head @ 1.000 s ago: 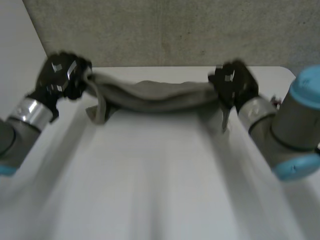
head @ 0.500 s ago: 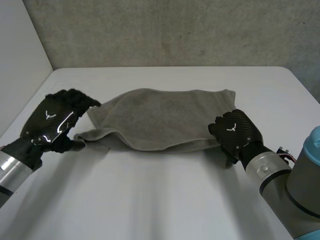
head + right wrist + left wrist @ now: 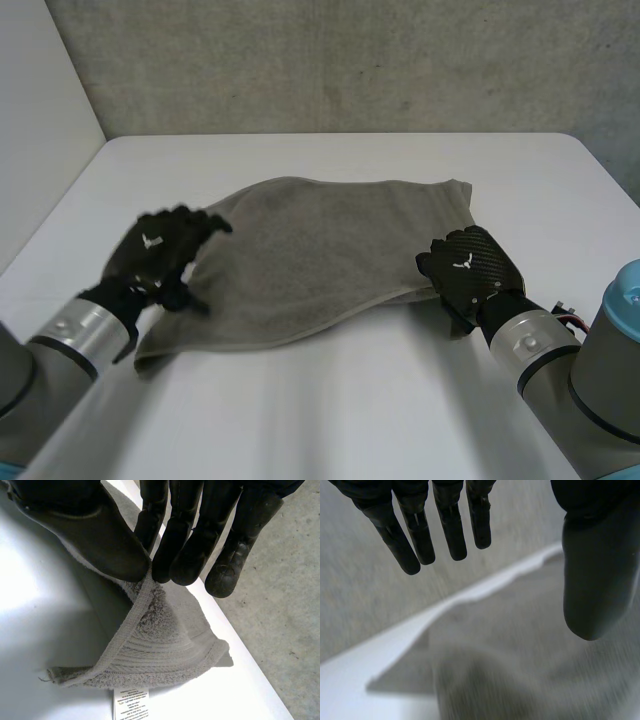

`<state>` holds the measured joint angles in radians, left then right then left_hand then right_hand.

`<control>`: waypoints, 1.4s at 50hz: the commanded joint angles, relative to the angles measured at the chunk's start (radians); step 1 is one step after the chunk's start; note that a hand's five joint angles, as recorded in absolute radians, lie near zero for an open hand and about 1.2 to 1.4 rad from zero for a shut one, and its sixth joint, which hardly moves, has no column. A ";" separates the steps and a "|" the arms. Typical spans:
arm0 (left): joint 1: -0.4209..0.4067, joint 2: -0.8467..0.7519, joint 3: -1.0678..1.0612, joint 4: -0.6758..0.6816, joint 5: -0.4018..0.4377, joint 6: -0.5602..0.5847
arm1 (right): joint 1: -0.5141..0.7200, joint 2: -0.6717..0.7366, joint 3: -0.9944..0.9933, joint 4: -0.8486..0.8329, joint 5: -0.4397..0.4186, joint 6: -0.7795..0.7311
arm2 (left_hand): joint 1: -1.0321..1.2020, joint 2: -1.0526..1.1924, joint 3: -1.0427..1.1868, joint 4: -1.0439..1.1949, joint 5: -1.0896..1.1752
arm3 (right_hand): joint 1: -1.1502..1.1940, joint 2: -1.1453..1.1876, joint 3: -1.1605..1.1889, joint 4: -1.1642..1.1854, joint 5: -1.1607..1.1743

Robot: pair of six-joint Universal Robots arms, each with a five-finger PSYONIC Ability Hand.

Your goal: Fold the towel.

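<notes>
Towel (image 3: 320, 240) lay on the counter (image 3: 350, 420), near its middle and rumpled, with its far edge toward the grey wall (image 3: 330, 60). You had the right hand (image 3: 468, 265) at the towel's near right corner, clamped on it. In the right wrist view the thumb (image 3: 95, 535) and fingers (image 3: 185, 555) were pressed together on the hemmed edge, and the cloth ran up from the counter into that pinch. Below the pinch the corner sat bunched in a small fold. A white label (image 3: 131, 704) stuck out from under it onto the counter, its print too small for you to read.

Your left hand (image 3: 165, 255) was over the towel's near left corner, its arm coming in from the near left. Its fingers (image 3: 420, 535) were straight and spread, well apart from the thumb (image 3: 595, 580), and nothing was held between them. In the left wrist view the towel lay beneath the palm, with a strip of bare counter beyond it. From the head view you could not tell whether the palm rested on the cloth or hung just above it. The two hands were well apart, one at each end of the towel's near edge.
</notes>
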<state>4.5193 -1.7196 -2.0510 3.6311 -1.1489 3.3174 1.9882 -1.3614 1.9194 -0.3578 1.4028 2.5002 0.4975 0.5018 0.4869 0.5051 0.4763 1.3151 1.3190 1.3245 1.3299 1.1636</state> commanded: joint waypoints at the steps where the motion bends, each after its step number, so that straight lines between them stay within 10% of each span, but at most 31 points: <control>1: -0.104 -0.086 0.009 -0.091 -0.161 0.220 | 0.000 0.002 0.000 0.000 -0.001 -0.001 | -0.070 -0.074 -0.059 -0.077 -0.223 | 0.081 0.077 0.072 0.066 0.058; 57: 0.037 -0.227 -0.021 0.067 -0.301 0.353 | 0.012 0.087 0.000 -0.029 -0.001 -0.014 | -0.032 -0.036 -0.021 -0.039 -0.185 | 0.081 0.077 0.072 0.066 0.058; 70: 0.066 -0.232 -0.014 0.067 -0.301 0.364 | 0.012 0.096 -0.002 -0.032 -0.001 -0.015 | 0.435 0.431 0.446 0.428 0.282 | 0.081 0.077 0.072 0.066 0.058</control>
<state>4.5799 -1.9538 -2.0673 3.6985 -1.4509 3.6852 1.9998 -1.2683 1.9178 -0.3872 1.4020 2.4864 0.8654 0.8587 0.8632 0.8678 0.6857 1.3151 1.3192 1.3245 1.3299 1.1638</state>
